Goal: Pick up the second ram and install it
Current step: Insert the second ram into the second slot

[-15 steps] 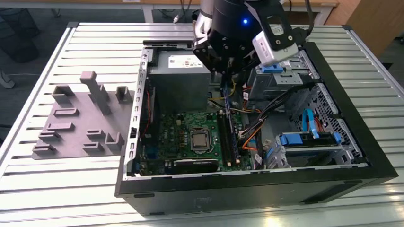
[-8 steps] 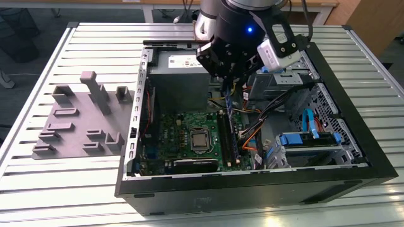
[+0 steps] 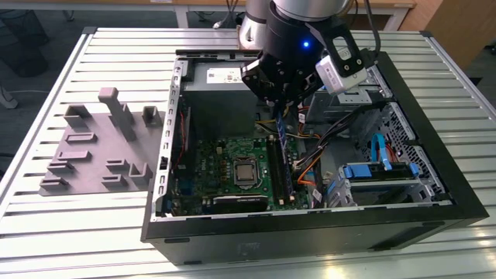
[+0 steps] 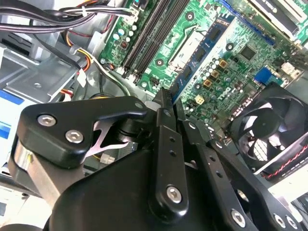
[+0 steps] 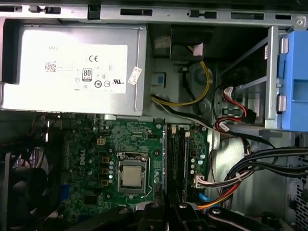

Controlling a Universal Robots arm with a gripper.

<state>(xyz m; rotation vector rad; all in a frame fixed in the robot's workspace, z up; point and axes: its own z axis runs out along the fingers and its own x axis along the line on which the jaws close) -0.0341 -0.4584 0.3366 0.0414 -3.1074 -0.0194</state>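
A pale slatted table (image 3: 93, 52) carried an open black computer case (image 3: 434, 192), with a grey moulded fixture tray (image 3: 101, 145) lying beside it on the exterior view's left.

The gripper (image 3: 280, 100) hung inside the case above the motherboard (image 3: 225, 168), and its fingers (image 4: 162, 125) were closed flat against the second ram (image 3: 282, 136), pinching it on edge so that the stick hung down towards the black slot rails (image 3: 277, 171). In the first wrist view the stick (image 5: 166, 159) appeared as a thin dark blue-green blade, seen edge-on, running alongside the rails just beside the processor socket (image 5: 131, 175).

The risk, by judgement, was misalignment: if the stick met the slot skewed or shifted along its length, the notch would not match and pressing could bend the board or strain the slot latches. A tilt in the grip could seat one end before the other. The bundled cables (image 3: 326, 145) near the rails could also snag the fingers.

The stick itself looked narrow, rigid and long, with small chips too fine to make out.
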